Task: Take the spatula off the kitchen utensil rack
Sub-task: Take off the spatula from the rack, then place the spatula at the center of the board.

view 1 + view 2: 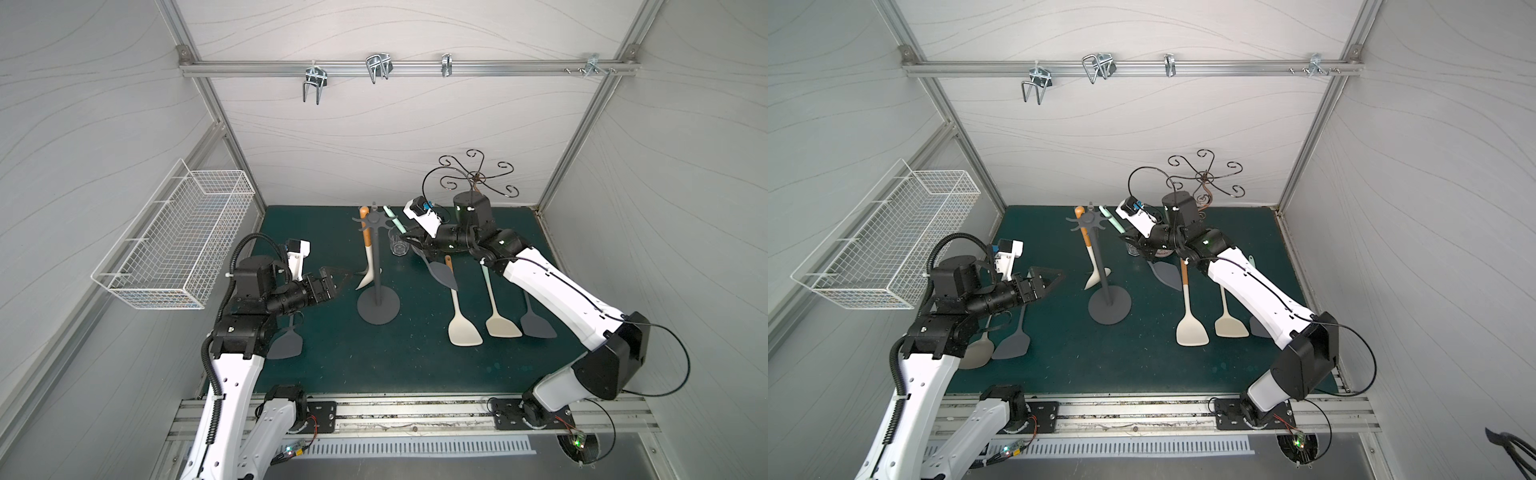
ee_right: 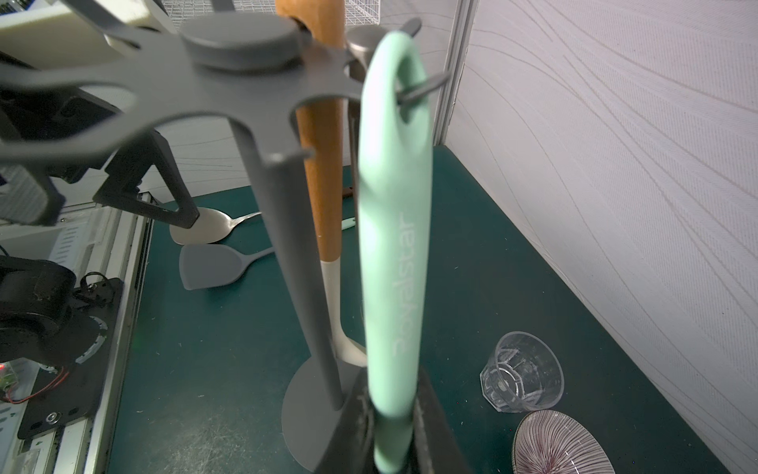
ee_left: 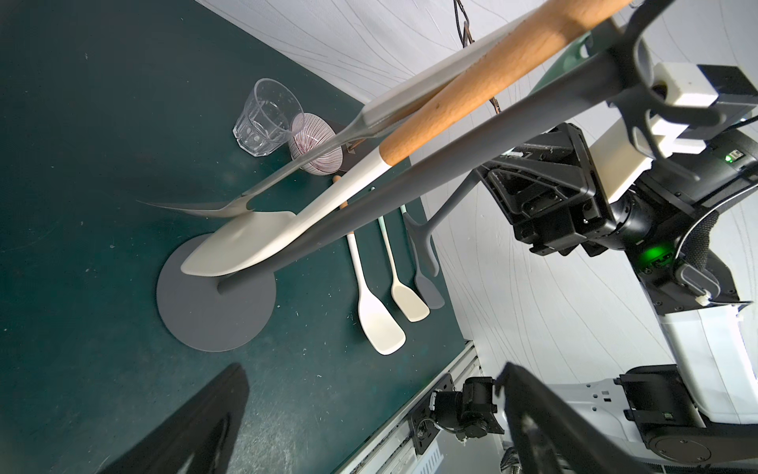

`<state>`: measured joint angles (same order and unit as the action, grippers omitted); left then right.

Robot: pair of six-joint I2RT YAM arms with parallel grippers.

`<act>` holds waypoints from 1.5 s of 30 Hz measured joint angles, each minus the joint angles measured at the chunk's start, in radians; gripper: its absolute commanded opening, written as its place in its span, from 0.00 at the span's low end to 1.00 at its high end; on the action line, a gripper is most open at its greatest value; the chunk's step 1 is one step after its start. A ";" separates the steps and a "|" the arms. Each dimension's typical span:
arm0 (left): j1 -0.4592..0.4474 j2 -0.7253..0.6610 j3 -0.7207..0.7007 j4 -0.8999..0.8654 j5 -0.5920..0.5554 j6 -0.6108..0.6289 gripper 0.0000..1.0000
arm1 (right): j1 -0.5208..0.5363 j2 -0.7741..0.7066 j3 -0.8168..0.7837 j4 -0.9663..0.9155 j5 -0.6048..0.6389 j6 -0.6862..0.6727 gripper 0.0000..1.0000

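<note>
Both arms wear glossy white shells with matte black joint housings. The left arm [image 1: 232, 399] carries a thick ribbed black hose [image 1: 209, 368]; the right arm [image 1: 548, 295] a thin black cable [image 1: 687, 361] and a green light [image 3: 656, 252]. Black bolted plates [image 1: 322, 415] anchor them.

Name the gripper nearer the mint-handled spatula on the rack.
Right. The right gripper is shut on the mint-handled spatula; the left gripper is open across the rack pole, apart from it.
</note>
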<state>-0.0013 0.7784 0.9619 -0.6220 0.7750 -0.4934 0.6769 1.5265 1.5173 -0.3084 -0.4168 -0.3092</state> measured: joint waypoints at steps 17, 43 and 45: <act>-0.002 -0.007 -0.012 0.006 0.039 -0.008 0.99 | -0.074 -0.023 0.051 -0.015 -0.161 0.059 0.00; -0.027 -0.196 0.008 -0.043 -0.092 -0.043 0.99 | 0.102 -0.215 -0.040 -0.175 0.506 0.481 0.00; -0.027 -0.211 0.008 -0.047 -0.101 -0.042 0.99 | 0.140 -0.217 -0.039 -0.219 0.616 0.548 0.00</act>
<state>-0.0284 0.5674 0.9703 -0.6693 0.6735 -0.5354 0.8173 1.3098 1.4780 -0.5270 0.1997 0.2390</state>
